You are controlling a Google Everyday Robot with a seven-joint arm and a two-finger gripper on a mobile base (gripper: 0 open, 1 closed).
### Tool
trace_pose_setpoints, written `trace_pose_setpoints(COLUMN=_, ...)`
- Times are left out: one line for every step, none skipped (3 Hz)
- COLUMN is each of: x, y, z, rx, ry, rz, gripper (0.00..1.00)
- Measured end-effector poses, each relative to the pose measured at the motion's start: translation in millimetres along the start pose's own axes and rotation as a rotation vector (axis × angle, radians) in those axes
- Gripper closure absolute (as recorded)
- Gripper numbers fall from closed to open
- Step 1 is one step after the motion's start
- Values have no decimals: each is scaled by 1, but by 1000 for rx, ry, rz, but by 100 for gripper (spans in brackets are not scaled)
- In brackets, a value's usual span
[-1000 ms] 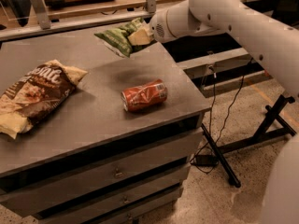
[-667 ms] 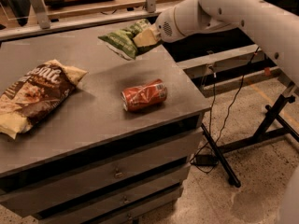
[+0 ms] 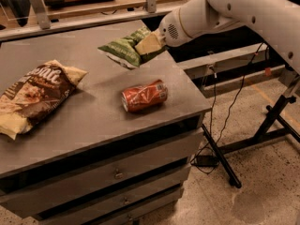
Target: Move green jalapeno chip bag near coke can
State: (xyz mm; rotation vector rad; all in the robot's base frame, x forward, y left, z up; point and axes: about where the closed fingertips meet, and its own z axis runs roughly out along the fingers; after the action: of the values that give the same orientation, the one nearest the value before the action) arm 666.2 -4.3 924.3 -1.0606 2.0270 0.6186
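The green jalapeno chip bag (image 3: 123,50) is held in the air above the grey table top (image 3: 93,107), toward its far right part. My gripper (image 3: 149,44) is shut on the bag's right end, with the white arm reaching in from the upper right. The coke can (image 3: 144,96) lies on its side on the table, just below and slightly right of the hanging bag, near the right front edge.
A large brown-and-cream bag (image 3: 33,95) lies at the table's left. The table has drawers (image 3: 117,172) below its front. A black stand with cables (image 3: 234,144) sits on the floor to the right. A rail with posts (image 3: 93,11) runs behind the table.
My gripper has carried the green bag a little forward, closer to the can. The can and the brown bag have not moved.
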Motion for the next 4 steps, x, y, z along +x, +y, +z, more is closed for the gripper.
trace_pose_setpoints(x=7, y=11, z=3, rx=-28, ry=11, rz=9, gripper=100)
trace_pose_setpoints(x=11, y=20, z=10, rx=-54, ry=13, rz=17, gripper=100)
trace_pose_setpoints(x=14, y=25, z=15, rx=-66, ry=14, rz=27, gripper=84)
trace_pose_setpoints(x=15, y=27, z=16, rx=-65, ry=14, rz=34, gripper=61)
